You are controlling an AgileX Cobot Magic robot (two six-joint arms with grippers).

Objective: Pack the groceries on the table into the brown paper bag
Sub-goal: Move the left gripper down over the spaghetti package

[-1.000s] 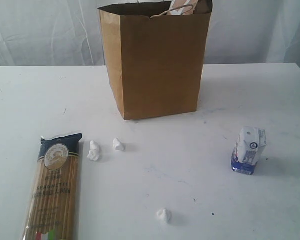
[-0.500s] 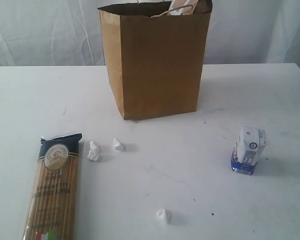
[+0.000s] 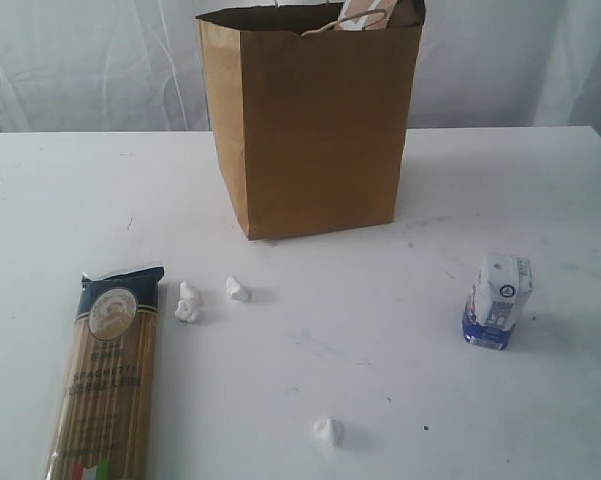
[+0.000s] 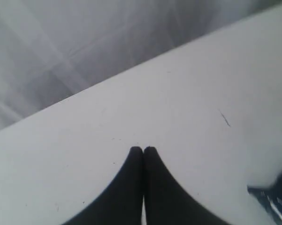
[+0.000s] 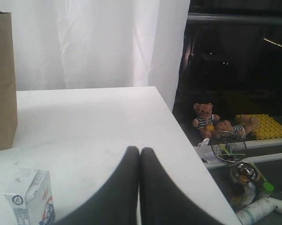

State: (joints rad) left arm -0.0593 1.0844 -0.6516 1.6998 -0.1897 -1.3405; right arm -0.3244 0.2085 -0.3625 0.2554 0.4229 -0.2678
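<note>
The brown paper bag stands upright at the back middle of the table, with something pale showing at its open top. A spaghetti packet lies flat at the front left. A small white-blue carton stands at the right, and it also shows in the right wrist view. Neither arm appears in the exterior view. My left gripper is shut and empty above bare tabletop, with the packet's dark corner at the frame's edge. My right gripper is shut and empty, high above the table.
Three small white crumpled lumps lie on the table. White curtains hang behind. Past the table's right edge sit teddy bears, bowls and bottles on the floor.
</note>
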